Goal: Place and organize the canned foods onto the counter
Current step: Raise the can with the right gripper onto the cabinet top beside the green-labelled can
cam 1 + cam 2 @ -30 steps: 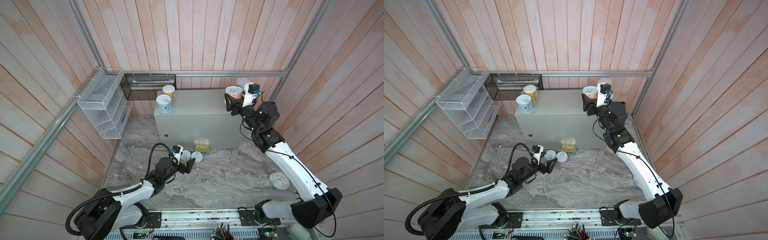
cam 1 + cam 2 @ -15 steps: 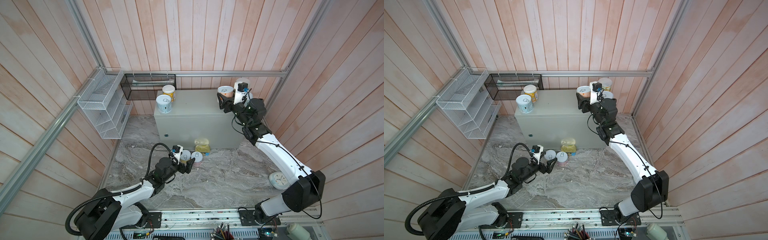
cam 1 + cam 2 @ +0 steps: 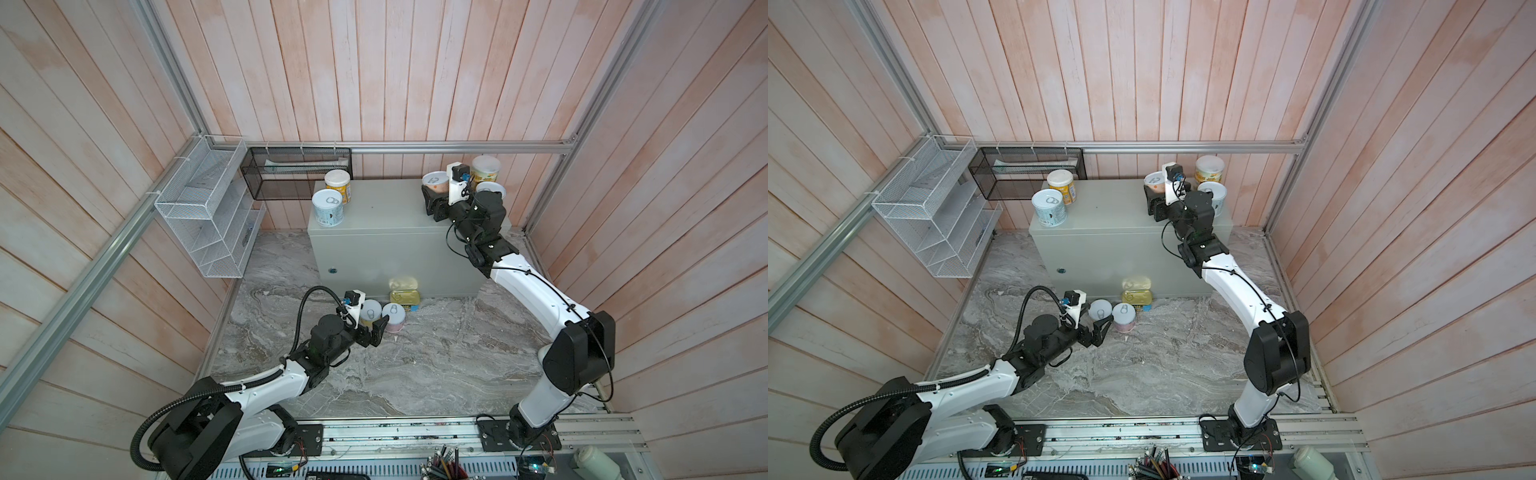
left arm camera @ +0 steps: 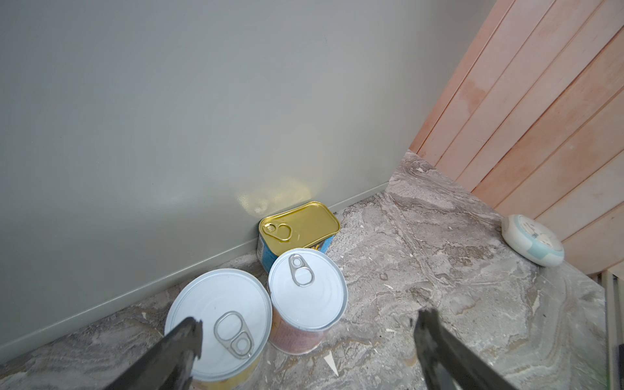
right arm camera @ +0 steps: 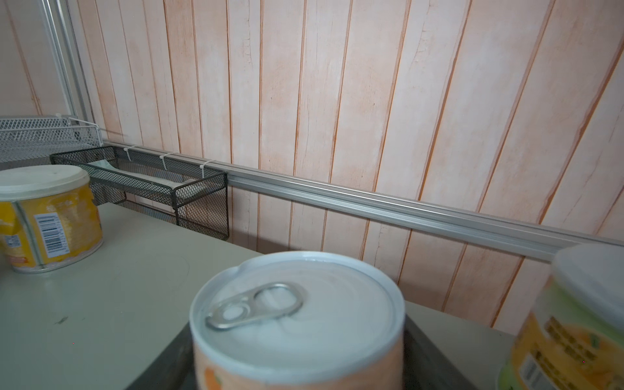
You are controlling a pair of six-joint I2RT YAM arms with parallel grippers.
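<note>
Orange-labelled can [image 3: 435, 183], pinched in the right hand [image 3: 433, 202], has moved back over the grey table [image 3: 386, 220] toward the cream-lidded can [image 3: 485, 166], so set-down looks near; the left hand [image 3: 374, 332] stays spread by the pink can [image 3: 394, 318] on the marble floor [image 3: 436, 365].

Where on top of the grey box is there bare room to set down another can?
The widest bare stretch of the counter top lies in the middle, between the pale blue can at the left front corner and the orange can in the right gripper. The right back corner is crowded.
</note>
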